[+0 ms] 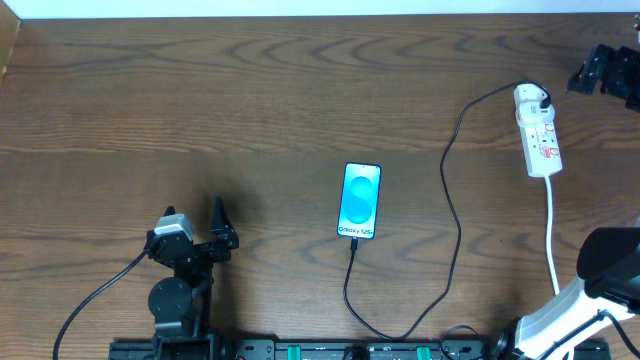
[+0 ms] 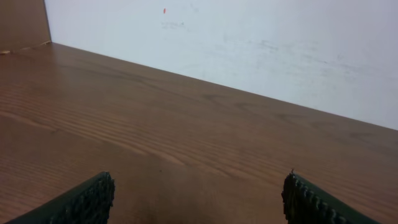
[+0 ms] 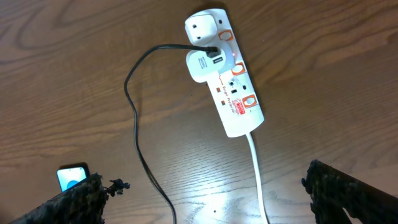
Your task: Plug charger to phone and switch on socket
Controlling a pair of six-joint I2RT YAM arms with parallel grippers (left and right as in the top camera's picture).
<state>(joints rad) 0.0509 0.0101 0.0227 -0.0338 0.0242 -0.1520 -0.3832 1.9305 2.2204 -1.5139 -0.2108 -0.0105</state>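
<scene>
The phone (image 1: 360,200) is seen lying flat approx. at the ctr of the table (image 1: 200,110), screen up and lit blue, its long axis running from near edge to far edge. The charger (image 1: 455,230) is met at the phone's near short edge. Its black cable is led toward the near edge, looped back, then carried toward the far right corner, where its white plug (image 1: 537,100) is seated in the socket (image 1: 540,140). Whether the connector tip is fully home in the phone cannot be told from overhead.

The socket is laid flat close to the right edge, nearer the far edge than the near one, w/ its white cord (image 1: 552,230) trailed toward the near right corner. In the right wrist view the socket (image 3: 231,87) is shown w/ the white plug (image 3: 202,64) in the 2nd outlet from the end opposite the cord. Red-marked switches are seen beside the outlets; their on/off posn cannot be read.

The right gripper (image 3: 205,199) is seen above the table by the socket, fingers (image 3: 348,193) spread wide apart, gripping nothing. The phone (image 3: 73,176) is caught at that view's lower left.

The left gripper (image 1: 222,232) is seen close to the near edge, left of the phone & well apart from it. In its wrist view the fingers (image 2: 87,202) are spread wide over bare wood, w/ a white wall (image 2: 249,50) beyond the far edge.
</scene>
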